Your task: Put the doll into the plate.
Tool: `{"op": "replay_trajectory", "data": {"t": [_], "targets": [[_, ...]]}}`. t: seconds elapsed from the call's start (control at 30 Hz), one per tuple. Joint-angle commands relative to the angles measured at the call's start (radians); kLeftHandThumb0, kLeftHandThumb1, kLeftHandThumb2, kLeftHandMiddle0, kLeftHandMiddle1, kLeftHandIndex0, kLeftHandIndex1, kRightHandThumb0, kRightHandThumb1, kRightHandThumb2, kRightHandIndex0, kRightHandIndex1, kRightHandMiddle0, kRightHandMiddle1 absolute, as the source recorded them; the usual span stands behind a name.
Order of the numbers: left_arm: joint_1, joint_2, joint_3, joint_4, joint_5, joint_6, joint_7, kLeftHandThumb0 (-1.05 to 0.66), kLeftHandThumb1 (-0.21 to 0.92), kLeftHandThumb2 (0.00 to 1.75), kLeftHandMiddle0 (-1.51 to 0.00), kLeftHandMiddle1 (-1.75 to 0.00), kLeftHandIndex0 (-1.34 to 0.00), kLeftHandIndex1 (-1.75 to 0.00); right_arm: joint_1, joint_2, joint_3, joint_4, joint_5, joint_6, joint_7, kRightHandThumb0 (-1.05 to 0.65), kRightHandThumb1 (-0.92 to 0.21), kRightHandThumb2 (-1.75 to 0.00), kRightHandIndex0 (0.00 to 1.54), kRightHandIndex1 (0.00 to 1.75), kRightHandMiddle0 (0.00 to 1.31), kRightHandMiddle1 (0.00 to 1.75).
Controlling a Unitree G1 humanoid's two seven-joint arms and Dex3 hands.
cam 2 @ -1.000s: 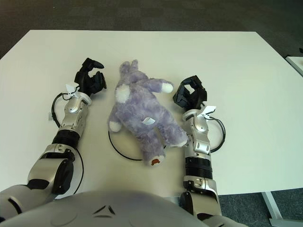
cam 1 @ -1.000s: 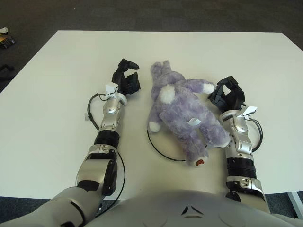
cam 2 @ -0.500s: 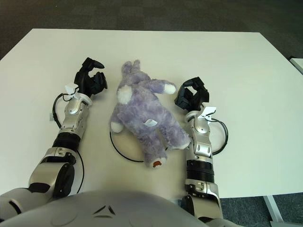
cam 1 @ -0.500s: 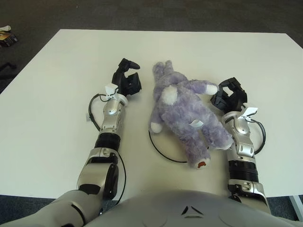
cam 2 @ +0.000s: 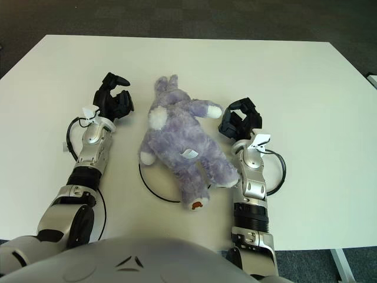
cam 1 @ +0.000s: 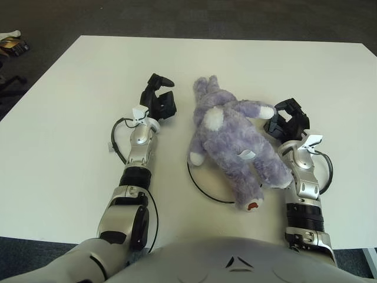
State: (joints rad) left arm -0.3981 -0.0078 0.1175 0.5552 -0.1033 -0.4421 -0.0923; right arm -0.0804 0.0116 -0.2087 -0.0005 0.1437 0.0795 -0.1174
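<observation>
Left hand (cam 1: 159, 101) lay on the white table (cam 1: 70, 106), just left of the doll's head, fingers curled and holding nothing. A small white tag showed at its wrist; no writing readable on it.

Doll (cam 1: 232, 138), a purple plush animal with white muzzle and white paws, lay across the middle of the table, head toward the far side, legs toward the near right. A white label (cam 1: 245, 154) was sewn on its body; text too small to read. A red-brown patch showed on the near foot.

Plate (cam 1: 203, 191) was mostly covered by the doll; only its dark rim showed, near-left of the body.

Right hand (cam 1: 287, 121) sat just right of the doll's outstretched arm, fingers curled, gripping nothing visible.
</observation>
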Motion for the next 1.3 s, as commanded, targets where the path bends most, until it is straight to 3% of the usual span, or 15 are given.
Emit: {"op": "replay_trajectory", "data": {"t": [0.0,0.5,1.27], "targets": [[0.084,-0.012,0.005,0.027,-0.008,0.013,0.004,-0.42,0.51,1.07,-1.11,-1.75,-0.46,-1.75,0.101,0.021,-0.012,0.019,0.014,0.041,-0.006,-0.46,-0.38,-1.23,0.94,1.75,0.56,1.75],[0.093,-0.023,0.0,-0.008,-0.013,0.018,0.003,-0.42,0.51,1.07,-1.11,-1.75,-0.46,-1.75,0.107,0.026,-0.009,-0.045,0.0,0.074,-0.022,-0.45,-0.42,-1.18,0.92,1.75,0.53,1.75],[0.14,-0.026,-0.015,-0.092,-0.009,0.053,0.004,-0.41,0.56,1.0,-1.08,-1.75,-0.42,-1.75,0.134,0.023,-0.006,-0.076,-0.014,0.039,-0.015,-0.45,-0.41,-1.19,0.92,1.75,0.54,1.75]]}}
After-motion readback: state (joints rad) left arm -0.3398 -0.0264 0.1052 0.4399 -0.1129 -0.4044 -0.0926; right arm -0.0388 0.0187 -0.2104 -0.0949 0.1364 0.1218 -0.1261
